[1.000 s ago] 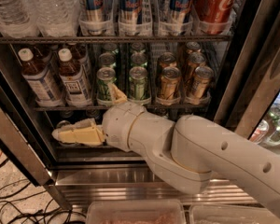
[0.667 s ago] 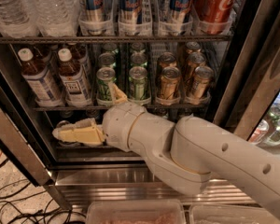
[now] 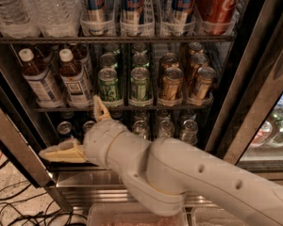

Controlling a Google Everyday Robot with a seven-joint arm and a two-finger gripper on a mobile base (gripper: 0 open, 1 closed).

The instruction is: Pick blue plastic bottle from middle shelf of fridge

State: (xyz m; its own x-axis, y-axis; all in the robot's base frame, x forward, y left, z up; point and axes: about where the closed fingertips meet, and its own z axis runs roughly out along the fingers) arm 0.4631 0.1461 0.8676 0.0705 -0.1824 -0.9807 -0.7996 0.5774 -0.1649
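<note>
Tool [image 3: 80, 132] low left, under middle shelf [image 3: 146, 108] — spread wide, empty, one tip leftward, other up at shelf edge. Above: twin bottle [image 3: 37, 78], then blue plastic bottle [image 3: 76, 79] upright just beside, green cans [image 3: 108, 84] to right. Probably light, stiff, smooth — slippery if chilled; grasp mid-body at label. Bottle base hidden by tray lip, lane rear dark.
</note>
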